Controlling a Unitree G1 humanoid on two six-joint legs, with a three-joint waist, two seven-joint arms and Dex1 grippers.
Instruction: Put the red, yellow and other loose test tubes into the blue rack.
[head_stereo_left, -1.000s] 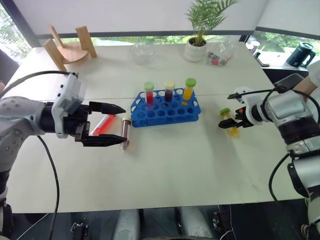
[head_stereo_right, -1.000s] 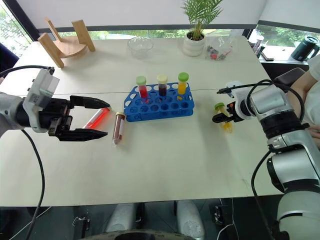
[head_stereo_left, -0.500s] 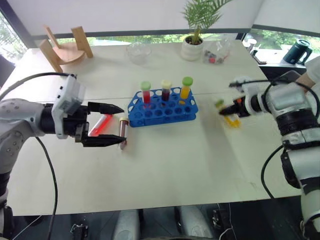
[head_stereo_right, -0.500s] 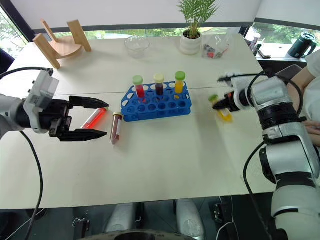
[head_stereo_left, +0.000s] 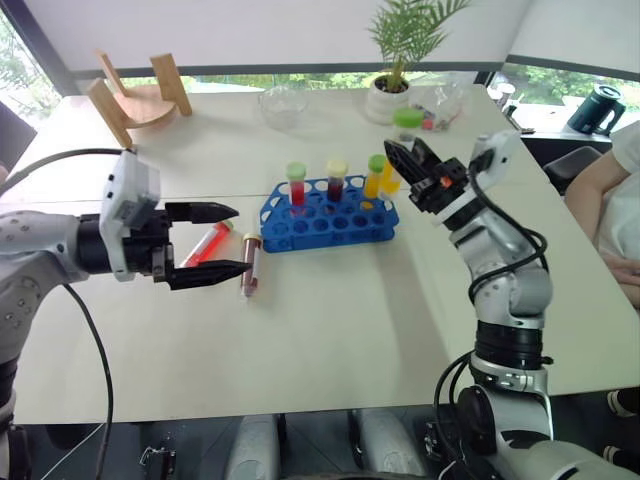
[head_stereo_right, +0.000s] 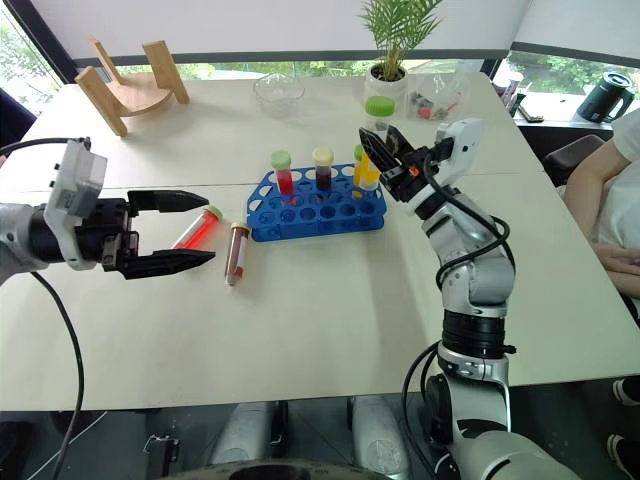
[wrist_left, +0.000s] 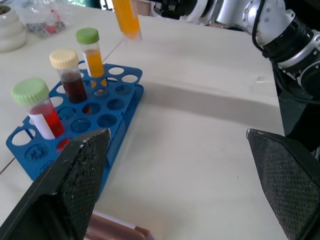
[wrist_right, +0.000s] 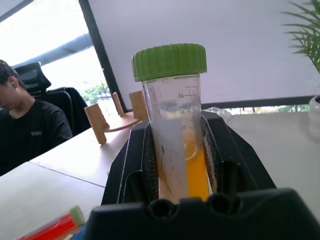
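- Three capped clear plastic test tubes stand upright in the far row of the bright blue rectangular plastic rack (head_stereo_left: 330, 213), which sits near the middle of the pale tabletop (head_stereo_left: 330, 330): one with red liquid and a green cap (head_stereo_left: 297, 187), one with dark maroon liquid and a cream cap (head_stereo_left: 337, 180), and one with yellow liquid and a green cap (head_stereo_left: 375, 175).
- Two loose tubes lie flat on the tabletop just left of the rack: a red-filled tube with a green cap (head_stereo_left: 206, 244) and, beside it on the rack's side, a dark maroon tube with a cream cap (head_stereo_left: 250, 264).
- Clenched on another yellow-filled, green-capped tube (head_stereo_right: 377, 132), the right gripper (head_stereo_right: 385, 150) holds it upright in the air above the rack's right end; the right wrist view shows the tube (wrist_right: 176, 120) squeezed between the two black fingers (wrist_right: 131, 165).
- Spread wide and holding nothing, the left gripper (head_stereo_left: 220, 242) hovers left of the rack, pointing towards it, its fingers either side of the lying red tube as the head camera sees it.
- Near the tabletop's far left corner stands a wooden stand (head_stereo_left: 138, 95); along the far edge are a clear glass bowl (head_stereo_left: 283, 105), a potted palm in a white pot (head_stereo_left: 395, 75) and a clear plastic bag (head_stereo_left: 440, 105).
- At the tabletop's right edge a person's arm (head_stereo_left: 615, 210) shows; the right wrist view shows a seated person in a black shirt (wrist_right: 27, 120).
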